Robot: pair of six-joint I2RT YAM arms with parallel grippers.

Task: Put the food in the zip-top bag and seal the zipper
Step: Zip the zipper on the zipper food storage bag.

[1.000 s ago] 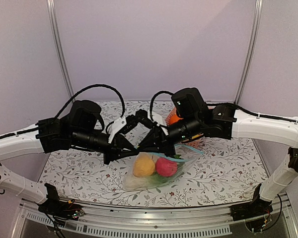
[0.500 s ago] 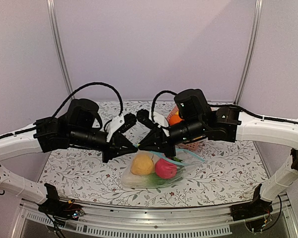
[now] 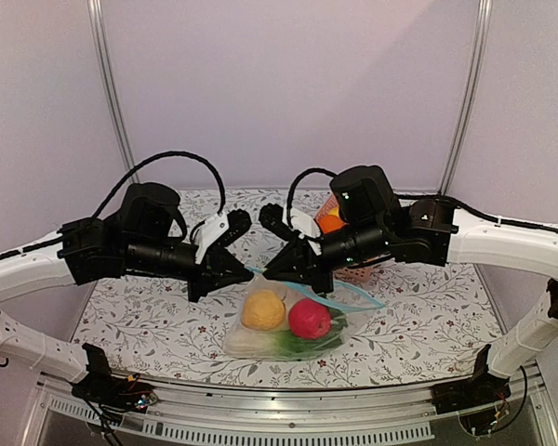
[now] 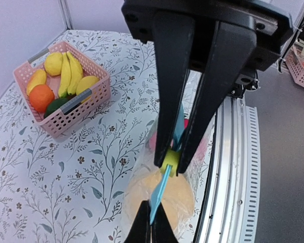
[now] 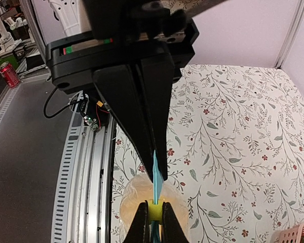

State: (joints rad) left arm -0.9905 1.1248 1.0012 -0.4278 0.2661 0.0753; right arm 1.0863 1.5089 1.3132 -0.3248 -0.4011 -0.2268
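The zip-top bag [image 3: 260, 342] hangs clear and crinkly over the front of the table. Inside it are a pale peach-orange fruit [image 3: 263, 310], a red-pink fruit [image 3: 309, 319] and the green leaves of the bok choy [image 3: 302, 345]. The light-blue zipper [image 3: 349, 294] runs along the bag's top edge. My left gripper [image 3: 246, 272] [image 4: 151, 207] is shut on the zipper's [image 4: 160, 190] end. My right gripper [image 3: 272, 276] [image 5: 154, 205] faces it a short way along the strip. It is shut on the yellow-green slider [image 5: 154, 211] [image 4: 168, 163] on the zipper [image 5: 156, 179].
A pink slatted basket [image 4: 86, 104] holding more toy fruit stands at the back of the flowered table, partly behind the right arm [image 3: 418, 232]. The metal rail [image 3: 288, 409] runs along the table's near edge just below the bag.
Both grippers have drawn slightly apart along the zipper and risen a little. The bag and its fruit have shifted slightly left and hang more in view.
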